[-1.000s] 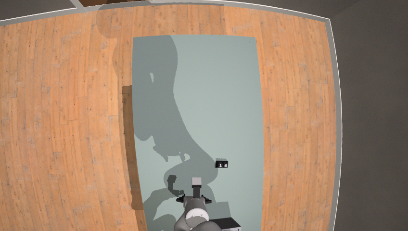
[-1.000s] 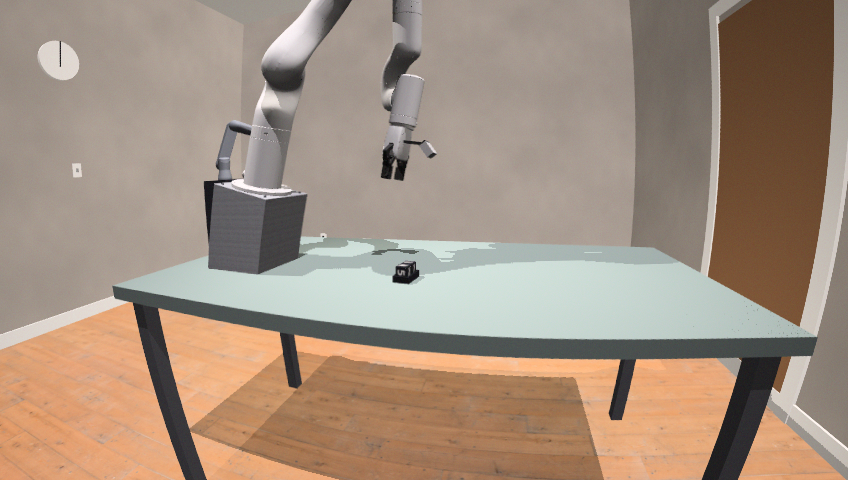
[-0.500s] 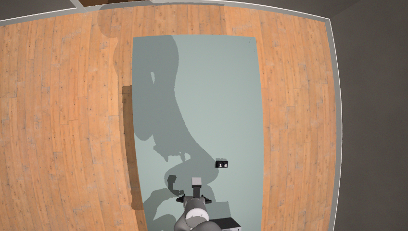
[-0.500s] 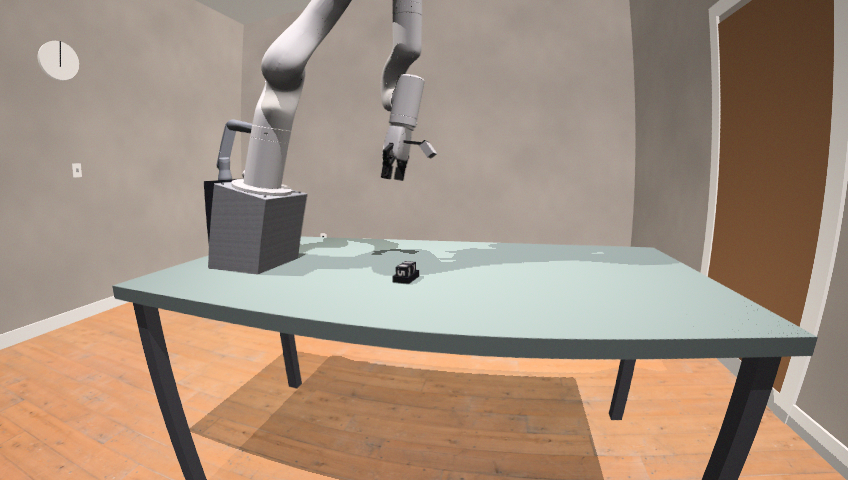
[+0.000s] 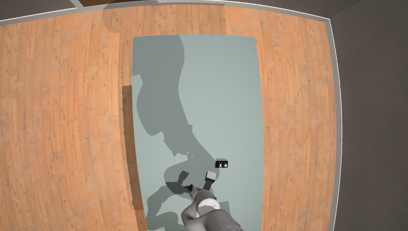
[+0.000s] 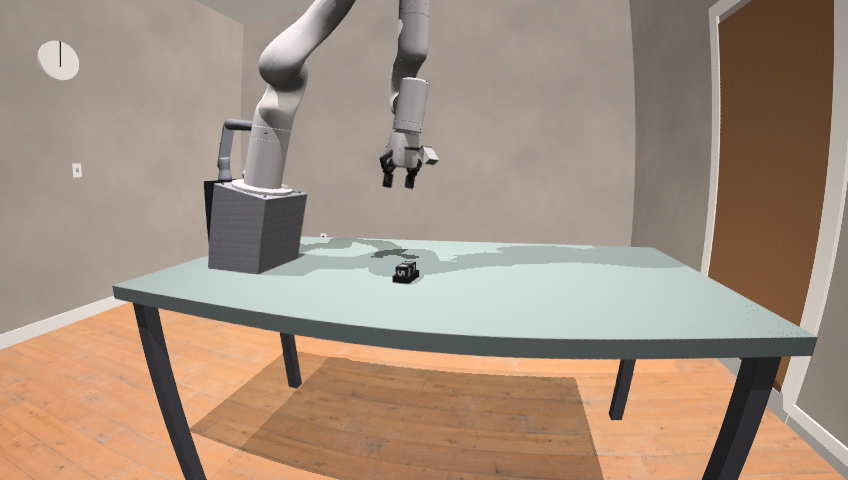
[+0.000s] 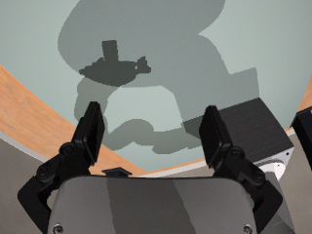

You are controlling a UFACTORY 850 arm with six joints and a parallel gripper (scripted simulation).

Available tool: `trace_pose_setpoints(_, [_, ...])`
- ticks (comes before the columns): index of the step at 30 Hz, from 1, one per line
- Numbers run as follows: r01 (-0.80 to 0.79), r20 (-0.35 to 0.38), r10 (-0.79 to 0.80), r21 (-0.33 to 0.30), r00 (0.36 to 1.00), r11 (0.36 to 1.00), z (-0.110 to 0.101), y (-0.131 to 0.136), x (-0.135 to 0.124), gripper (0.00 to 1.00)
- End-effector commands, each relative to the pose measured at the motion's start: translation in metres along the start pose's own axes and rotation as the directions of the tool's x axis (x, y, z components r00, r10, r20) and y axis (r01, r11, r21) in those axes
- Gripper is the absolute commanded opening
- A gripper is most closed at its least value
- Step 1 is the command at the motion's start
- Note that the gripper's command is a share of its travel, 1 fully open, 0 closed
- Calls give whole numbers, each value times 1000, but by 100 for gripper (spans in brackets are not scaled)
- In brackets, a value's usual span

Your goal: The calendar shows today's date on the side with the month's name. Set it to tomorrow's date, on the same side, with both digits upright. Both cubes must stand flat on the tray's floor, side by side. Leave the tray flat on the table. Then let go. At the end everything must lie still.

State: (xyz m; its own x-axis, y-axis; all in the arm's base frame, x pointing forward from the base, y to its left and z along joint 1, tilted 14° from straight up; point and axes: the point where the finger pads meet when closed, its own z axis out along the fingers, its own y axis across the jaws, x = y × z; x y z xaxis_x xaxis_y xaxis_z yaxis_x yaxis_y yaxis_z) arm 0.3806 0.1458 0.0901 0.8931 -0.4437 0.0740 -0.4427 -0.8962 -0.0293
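Exterior view: empty, spread hand high above, apart from calendar.

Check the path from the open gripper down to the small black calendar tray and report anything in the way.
Nothing visible blocks it. The black two-finger gripper hangs open and empty, high above the pale green table. The small black calendar tray with its two digit cubes stands alone below, with only open air and shadow between them.

Calendar: small black tray, two dark cubes side by side, white digits 1 and 4 on top faces (from above). Flat on grey-green table, near arm's base end.
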Motion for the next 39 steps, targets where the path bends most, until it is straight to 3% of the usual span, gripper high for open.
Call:
trace_pose_setpoints(1, [-170, -7, 170, 25, 985, 985, 11, 9, 23, 100])
trace_pose_setpoints(5, [-246, -8, 247, 35, 969, 969, 15, 14, 34, 100])
trace_pose_setpoints(14, [-571, -7, 574, 84, 819, 816, 36, 45, 82, 100])
trace_pose_setpoints(18, [-692, -3, 696, 105, 718, 714, 45, 63, 102, 100])
trace_pose_setpoints(21, [-700, -3, 704, 107, 710, 706, 46, 64, 104, 100])
trace_pose_setpoints(22, [-781, 1, 787, 124, 617, 612, 53, 79, 119, 100])
trace_pose_setpoints(25, [-795, 2, 801, 127, 598, 593, 54, 82, 122, 100])
trace_pose_setpoints(26, [-845, 6, 853, 139, 522, 516, 59, 95, 134, 100])
trace_pose_setpoints(29, [-858, 8, 866, 143, 499, 493, 61, 99, 137, 100])
trace_pose_setpoints(30, [-896, 12, 906, 155, 424, 417, 65, 111, 147, 100])
trace_pose_setpoints(32, [-896, 12, 906, 155, 424, 417, 65, 111, 147, 100])
trace_pose_setpoints(33, [-915, 15, 926, 161, 377, 370, 68, 119, 152, 100])
trace_pose_setpoints(35, [-922, 16, 934, 164, 357, 350, 69, 122, 155, 100])
trace_pose_setpoints(39, [-923, 17, 935, 165, 354, 347, 70, 122, 155, 100])
